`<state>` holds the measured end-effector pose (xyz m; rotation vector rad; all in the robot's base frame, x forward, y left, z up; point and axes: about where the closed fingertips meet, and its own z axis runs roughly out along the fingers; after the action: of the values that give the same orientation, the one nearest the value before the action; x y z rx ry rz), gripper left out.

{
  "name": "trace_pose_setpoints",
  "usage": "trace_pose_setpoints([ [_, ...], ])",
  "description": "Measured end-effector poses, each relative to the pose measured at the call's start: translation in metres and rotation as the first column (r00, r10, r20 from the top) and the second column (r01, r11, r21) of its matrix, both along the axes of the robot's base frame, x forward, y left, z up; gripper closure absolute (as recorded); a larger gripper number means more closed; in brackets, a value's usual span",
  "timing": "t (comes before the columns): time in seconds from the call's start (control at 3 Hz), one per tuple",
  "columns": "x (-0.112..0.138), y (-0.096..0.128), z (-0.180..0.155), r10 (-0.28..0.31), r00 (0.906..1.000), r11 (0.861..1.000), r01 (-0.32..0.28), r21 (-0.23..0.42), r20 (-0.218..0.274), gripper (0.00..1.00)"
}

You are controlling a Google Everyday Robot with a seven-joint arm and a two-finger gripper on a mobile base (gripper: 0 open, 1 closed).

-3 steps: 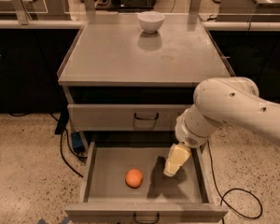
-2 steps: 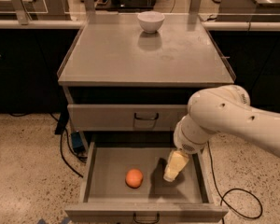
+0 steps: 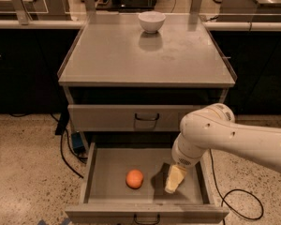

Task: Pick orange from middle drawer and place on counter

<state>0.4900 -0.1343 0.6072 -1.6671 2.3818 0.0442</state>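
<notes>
The orange (image 3: 135,178) lies on the floor of the middle drawer (image 3: 90,172), which is pulled out wide, left of its centre. My gripper (image 3: 174,178) hangs from the white arm (image 3: 210,135) and points down inside the drawer, to the right of the orange and apart from it. The counter (image 3: 131,55) is the flat grey top of the cabinet above.
A white bowl (image 3: 151,21) stands at the back of the counter. The upper drawer (image 3: 126,117) is shut. Black cables (image 3: 68,153) run over the speckled floor left of the cabinet, and another cable (image 3: 234,200) lies to the right. Dark cabinets stand on both sides.
My gripper has come lower into the drawer and slightly left, and the arm's elbow has shifted left. The orange has not moved.
</notes>
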Motion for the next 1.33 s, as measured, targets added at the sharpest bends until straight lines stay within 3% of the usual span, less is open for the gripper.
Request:
trace_pose_setpoints([
  [0.33,0.005,-0.01,-0.018,-0.028,0.9996,0.993,0.029,0.118,-0.01,0.0],
  [0.67,0.014,-0.005,-0.054,-0.016,0.9974,0.96,0.034,0.276,-0.07,0.0],
  [1.0,0.01,0.001,-0.086,0.007,0.9938,0.951,0.028,0.307,-0.111,0.0],
  [1.33,0.01,0.001,-0.086,0.007,0.9938,0.951,0.028,0.308,-0.111,0.0],
])
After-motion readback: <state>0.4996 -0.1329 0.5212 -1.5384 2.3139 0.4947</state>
